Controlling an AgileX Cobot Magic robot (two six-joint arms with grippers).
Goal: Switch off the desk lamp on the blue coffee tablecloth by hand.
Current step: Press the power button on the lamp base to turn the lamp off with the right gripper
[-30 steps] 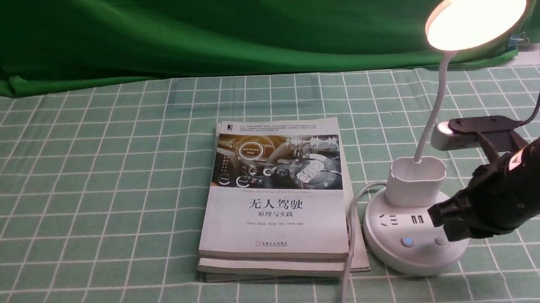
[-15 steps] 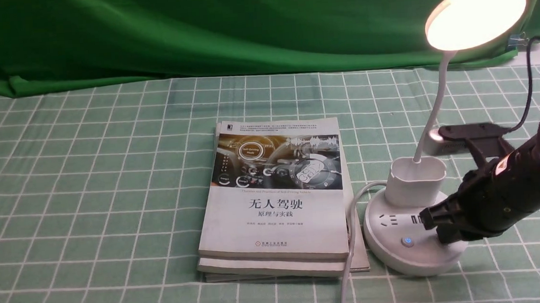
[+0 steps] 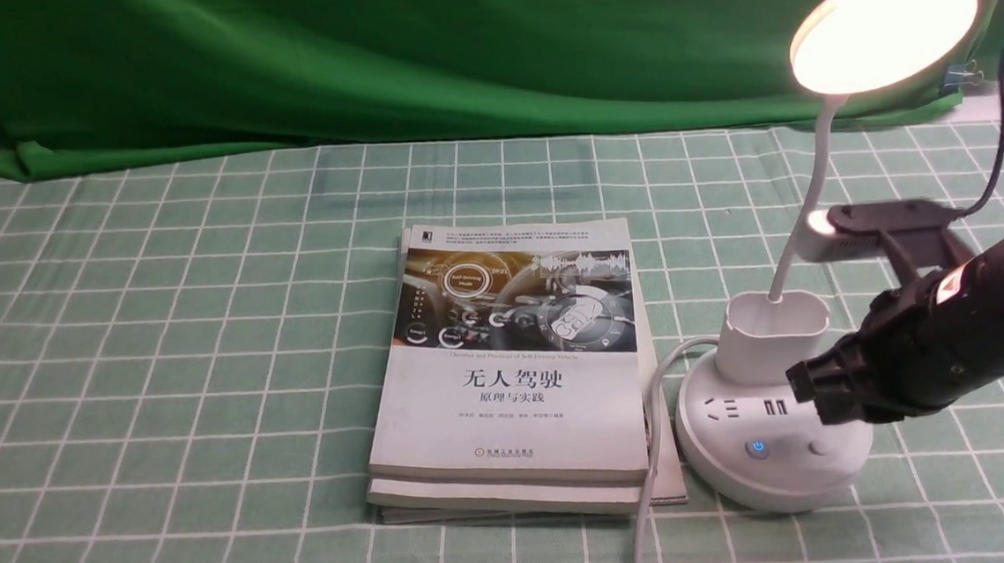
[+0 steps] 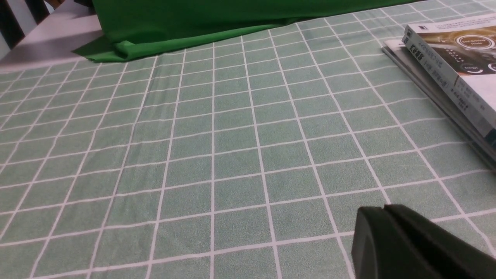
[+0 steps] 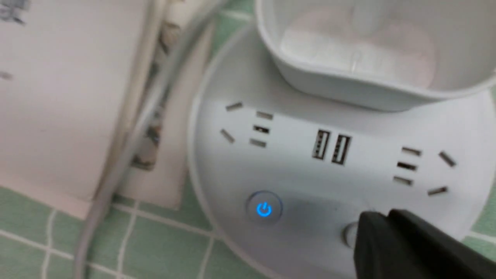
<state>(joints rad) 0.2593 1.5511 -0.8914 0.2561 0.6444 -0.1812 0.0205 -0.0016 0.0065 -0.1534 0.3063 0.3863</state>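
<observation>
Closed pincer [image 5: 374,232] at the unlit button [image 5: 350,235] on the desk lamp [image 5: 294,174].

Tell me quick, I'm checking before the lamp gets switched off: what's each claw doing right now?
Left claw: closed, holding nothing.
Right claw: closed, holding nothing, tip by the base of the lamp.
</observation>
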